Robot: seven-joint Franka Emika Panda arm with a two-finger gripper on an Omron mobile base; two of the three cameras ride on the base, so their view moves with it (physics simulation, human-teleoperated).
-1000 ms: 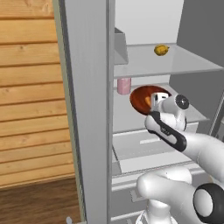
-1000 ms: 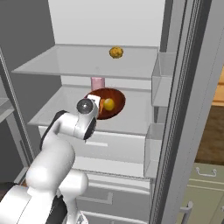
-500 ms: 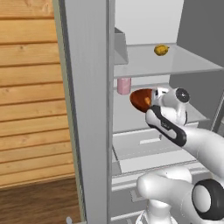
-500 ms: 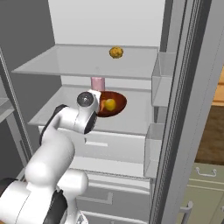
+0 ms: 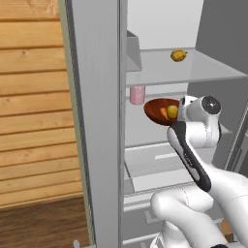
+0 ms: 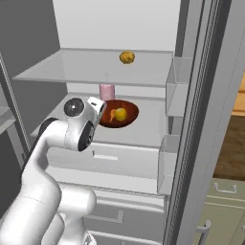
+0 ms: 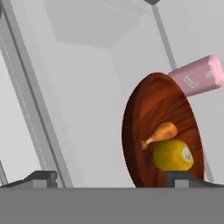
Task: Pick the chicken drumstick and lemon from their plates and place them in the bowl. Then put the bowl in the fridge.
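Observation:
The reddish-brown bowl [image 5: 152, 108] [image 6: 133, 115] [image 7: 144, 113] rests on the middle shelf of the open fridge [image 6: 143, 131]. In it lie the orange-brown chicken drumstick [image 7: 161, 133] [image 5: 163, 113] and the yellow lemon [image 7: 173, 155] [image 6: 120, 114] [image 5: 173, 111]. My gripper [image 7: 111, 177] is open just in front of the bowl's near rim. Its fingertips [image 7: 41, 177] stand wide apart with nothing between them, and the bowl is free of them. The plates are out of view.
A pink can [image 5: 137, 95] [image 6: 106, 91] stands behind the bowl. A golden lumpy fruit [image 5: 178, 55] [image 6: 126, 57] lies on the upper shelf. The fridge wall [image 5: 97, 121] rises on the left, and the door bins [image 6: 174, 91] jut out on the right.
The jaws have gone from nearly shut to wide open, letting go of the bowl's rim. The bowl stays on the shelf, and the wrist has lifted a little.

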